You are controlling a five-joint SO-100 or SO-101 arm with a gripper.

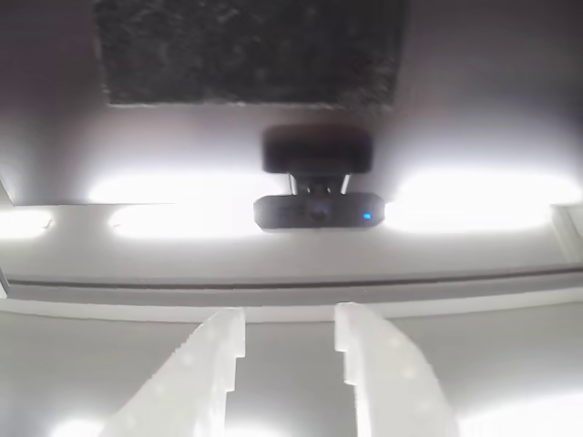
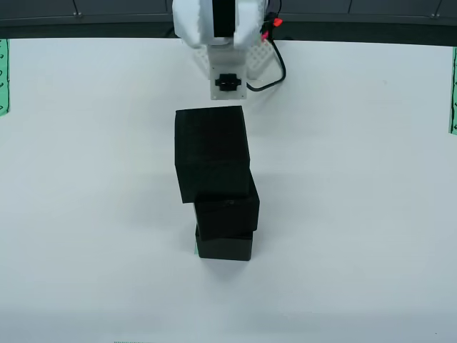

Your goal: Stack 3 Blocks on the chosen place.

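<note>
Three black blocks are being seen, stacked in one column on the white table; two white fingers are being shown.

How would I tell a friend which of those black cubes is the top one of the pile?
Start at the white robot arm at the far edge of the white table in the overhead view. Just in front of it stands a pile of three black cubes. The top cube is the one nearest the arm in the picture; it looks largest and hides much of the middle cube below it.
</note>
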